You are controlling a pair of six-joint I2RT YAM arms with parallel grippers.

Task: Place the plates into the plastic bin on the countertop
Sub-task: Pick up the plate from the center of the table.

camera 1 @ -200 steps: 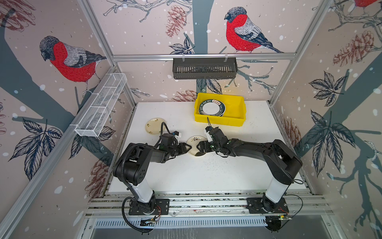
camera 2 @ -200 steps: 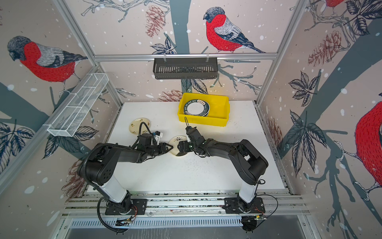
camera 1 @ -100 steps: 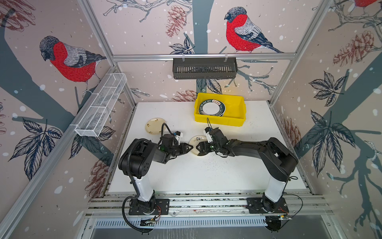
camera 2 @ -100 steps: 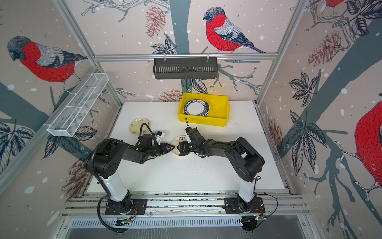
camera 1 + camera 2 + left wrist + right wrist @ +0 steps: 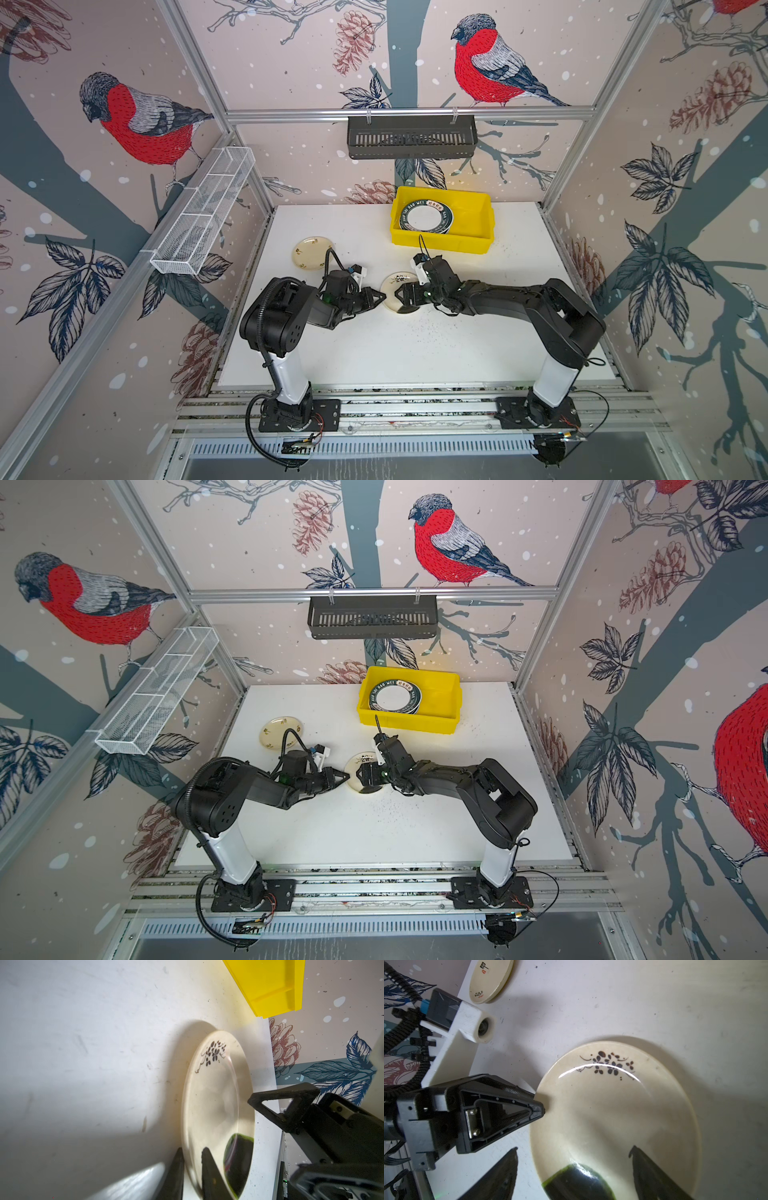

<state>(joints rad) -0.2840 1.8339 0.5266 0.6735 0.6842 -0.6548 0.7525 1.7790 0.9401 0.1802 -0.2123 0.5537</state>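
Left wrist — claw (image 5: 192, 1150) seemingly tight — plate (image 5: 214, 1095)

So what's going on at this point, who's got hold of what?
Both arms meet at a flowered cream plate in the middle of the countertop. The left gripper has its jaws pinched on the plate's rim. The right gripper hovers over the plate's opposite side with its jaws wide, gripping nothing. The yellow bin at the back already holds lettered-rim plates, and a second cream plate lies untouched on the countertop.
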